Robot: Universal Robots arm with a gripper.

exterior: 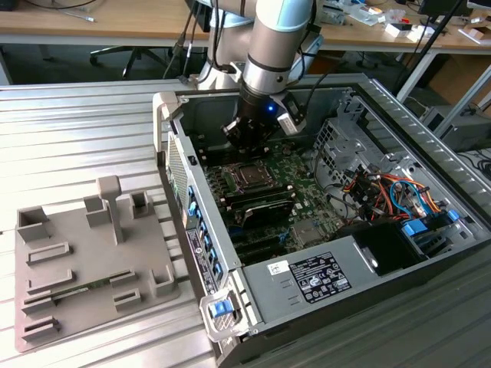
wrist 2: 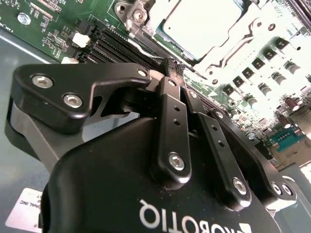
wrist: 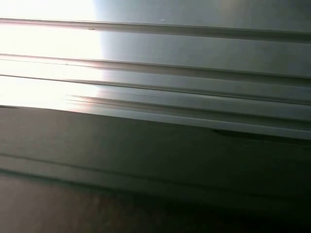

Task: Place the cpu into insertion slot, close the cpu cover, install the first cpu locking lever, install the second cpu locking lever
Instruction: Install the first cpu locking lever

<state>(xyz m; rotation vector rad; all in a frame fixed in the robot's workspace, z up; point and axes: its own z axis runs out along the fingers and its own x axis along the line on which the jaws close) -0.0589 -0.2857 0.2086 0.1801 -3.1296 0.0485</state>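
At the socket's edge, the gripper [wrist 2: 169, 65] has its two black fingers [wrist 2: 170, 116] pressed together, clenched on nothing visible, tips just beside the cpu cover [wrist 2: 228, 41]. The cpu [wrist 2: 199, 22] already sits in the insertion slot [exterior: 251, 175], silvery top showing through the cover's cut-out; cover looks down over it. Whether the locking levers are latched I cannot tell. Judgement: chip is light, stiff and fragile underneath, best taken by its edges; thin cover frame is stiff but springy, and slick metal. The green motherboard [exterior: 307, 180] lies flat inside an open computer case [exterior: 383, 264], cramped by the drive cage and cables. The case rests on a ribbed metal table [exterior: 69, 138], next to a grey fixture tray [exterior: 77, 261]; desks stand behind.
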